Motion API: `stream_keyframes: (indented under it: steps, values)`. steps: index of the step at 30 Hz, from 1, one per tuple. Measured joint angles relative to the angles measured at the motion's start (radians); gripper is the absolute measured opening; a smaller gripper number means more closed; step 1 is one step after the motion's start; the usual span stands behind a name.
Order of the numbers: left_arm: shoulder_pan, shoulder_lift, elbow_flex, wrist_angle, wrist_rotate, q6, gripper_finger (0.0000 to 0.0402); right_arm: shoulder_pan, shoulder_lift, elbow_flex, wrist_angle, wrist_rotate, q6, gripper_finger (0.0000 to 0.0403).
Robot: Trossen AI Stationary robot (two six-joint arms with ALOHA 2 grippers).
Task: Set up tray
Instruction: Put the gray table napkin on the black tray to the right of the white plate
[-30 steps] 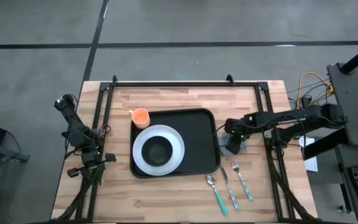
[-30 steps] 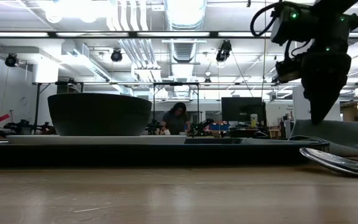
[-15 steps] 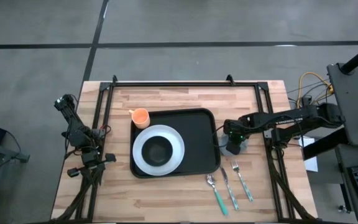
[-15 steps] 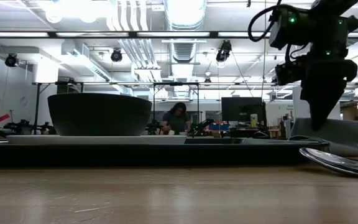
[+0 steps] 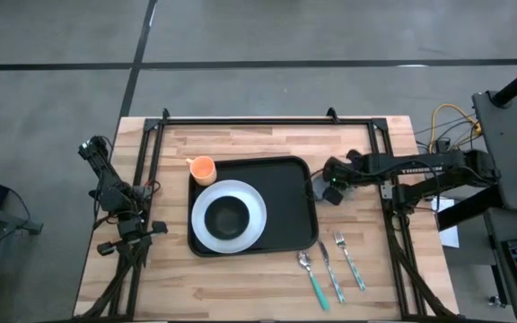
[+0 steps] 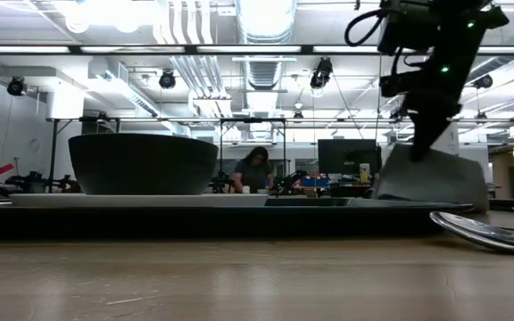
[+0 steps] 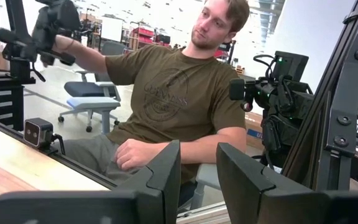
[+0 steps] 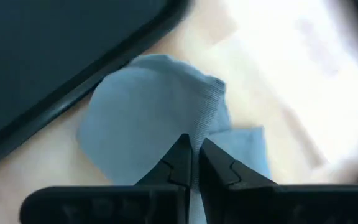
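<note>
The right hand point(image 5: 333, 191) is clenched on the grey napkin point(image 8: 160, 124), pinching a raised fold of cloth between its fingertips point(image 8: 182, 163). One second earlier the same hand stood over the napkin, which lay flat on the worktop point(image 5: 267, 278) just right of the tray point(image 5: 285, 193). The hand has since closed and moved slightly toward the far side; in the low view the napkin point(image 6: 431, 178) now hangs lifted under the hand point(image 6: 415, 153) instead of resting flat.

The tray lies at the centre of the worktop, unchanged in position. It carries the white plate point(image 5: 207, 224) with the dark bowl point(image 5: 229, 217) on its left half. The orange cup point(image 5: 203, 168) stands at the tray's far left corner. The cutlery point(image 5: 330, 265), a spoon, a knife and a fork, lies on the worktop near the tray's near right corner, not moved.

The left hand point(image 7: 197, 177) waits at the left edge of the worktop, its fingers released and apart, as before. A seated person point(image 7: 179, 106) shows beyond the worktop in the left wrist view.
</note>
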Motion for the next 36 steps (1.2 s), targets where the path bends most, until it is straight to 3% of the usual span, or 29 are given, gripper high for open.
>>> stream_keyframes:
  steps: [4, 8, 16, 20, 27, 30, 36]
  values:
    - [0.000, 0.000, 0.000, 0.000, 0.000, 0.000, 0.0085, -0.064, 0.000, 0.007, 0.053, 0.158, -0.046, 0.0008]
    - [0.000, 0.000, 0.000, 0.000, 0.000, 0.000, 0.0085, -0.122, 0.000, -0.015, 0.208, 0.243, -0.102, 0.0008]
    - [0.000, 0.000, 0.000, 0.000, 0.000, 0.000, 0.0085, -0.139, 0.002, -0.229, 0.901, 0.265, -0.373, 0.0008]
    - [0.000, 0.000, 0.000, 0.000, 0.000, 0.000, 0.0085, -0.133, 0.002, -0.374, 1.262, 0.135, -0.516, 0.0008]
    - [0.000, 0.000, 0.000, 0.000, 0.000, 0.000, 0.0085, -0.135, 0.002, -0.602, 1.779, -0.105, -0.594, 0.0008]
    - [0.000, 0.000, 0.000, 0.000, 0.000, 0.000, 0.0085, -0.135, 0.003, -0.647, 1.871, -0.156, -0.606, 0.0008]
    - [0.000, 0.000, 0.000, -0.002, 0.000, 0.000, 0.0085, -0.134, 0.004, -0.662, 1.885, -0.207, -0.601, 0.0008]
